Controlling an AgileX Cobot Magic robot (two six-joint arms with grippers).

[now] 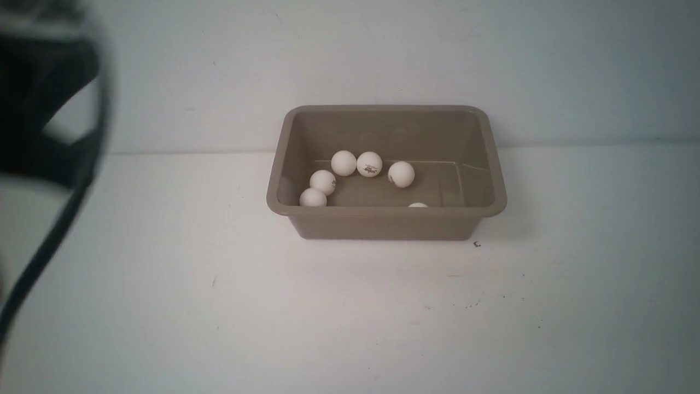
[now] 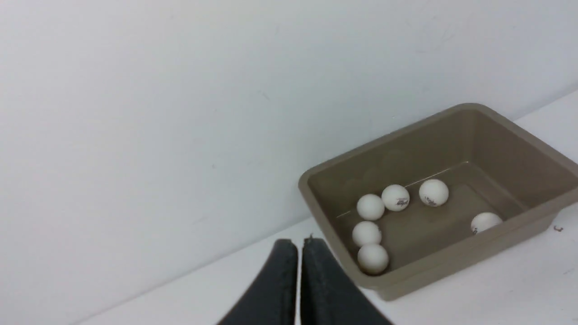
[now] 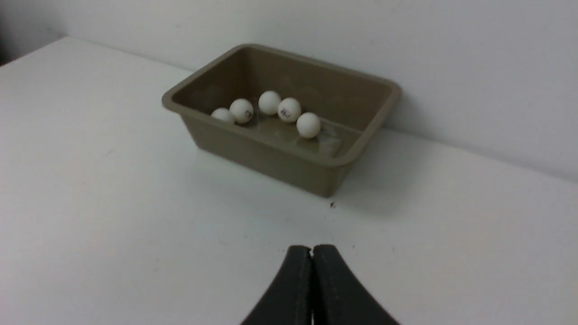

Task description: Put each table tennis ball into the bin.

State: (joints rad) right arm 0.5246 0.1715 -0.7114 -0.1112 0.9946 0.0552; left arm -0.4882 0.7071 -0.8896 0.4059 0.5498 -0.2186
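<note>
- bin (image 1: 386,224): taupe moulded plastic, smooth, low satin sheen; floor inside slightly glossy, faint reflections under the balls in the right wrist view
- table tennis balls (image 1: 369,164): cream-white, smooth, matt to eggshell finish; some carry a small dark printed logo
- table (image 1: 350,317) around the bin: white, matt, mostly smooth, with a few small dark specks and scuffs in front of the bin
- wall (image 1: 383,54) behind the bin: white, matt, faint marks
- left gripper (image 2: 299,246) fingers: dark, matt, rubbery-looking
- right gripper (image 3: 312,252) fingers: same dark matt finish
</note>
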